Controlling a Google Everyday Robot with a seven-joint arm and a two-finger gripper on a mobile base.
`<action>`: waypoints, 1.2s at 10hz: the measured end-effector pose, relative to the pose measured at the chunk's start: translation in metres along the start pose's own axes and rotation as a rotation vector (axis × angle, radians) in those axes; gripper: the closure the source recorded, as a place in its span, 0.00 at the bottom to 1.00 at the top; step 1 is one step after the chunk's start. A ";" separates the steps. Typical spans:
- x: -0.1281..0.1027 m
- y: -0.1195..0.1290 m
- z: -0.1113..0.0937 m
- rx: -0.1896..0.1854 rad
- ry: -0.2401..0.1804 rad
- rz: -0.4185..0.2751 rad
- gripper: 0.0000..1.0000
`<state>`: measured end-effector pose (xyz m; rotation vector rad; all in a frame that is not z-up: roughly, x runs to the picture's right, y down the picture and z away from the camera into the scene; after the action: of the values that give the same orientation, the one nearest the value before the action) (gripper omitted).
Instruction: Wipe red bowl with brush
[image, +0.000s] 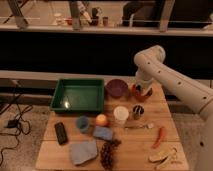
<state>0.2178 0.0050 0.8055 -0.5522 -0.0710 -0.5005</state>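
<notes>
My pincer (143, 90) hangs over the red bowl (135, 93) at the wooden table's (131, 146) far right, just right of the purple bowl (116, 88); I cannot tell its grip.

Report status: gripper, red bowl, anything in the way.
Gripper well above red bowl, far corner of table. Brush not made out. Purple bowl close beside it, dark cup just in front.

Two bowls: red bowl (136, 93), purple bowl (116, 87); one tray (79, 80); one fork (139, 126); one claw (145, 90) over red bowl.
</notes>
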 end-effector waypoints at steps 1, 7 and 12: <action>0.001 0.000 0.006 -0.003 -0.007 0.000 1.00; 0.005 -0.003 0.022 -0.004 -0.021 -0.003 1.00; -0.006 -0.020 0.025 0.006 -0.022 -0.033 1.00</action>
<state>0.2045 0.0056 0.8351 -0.5512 -0.1031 -0.5258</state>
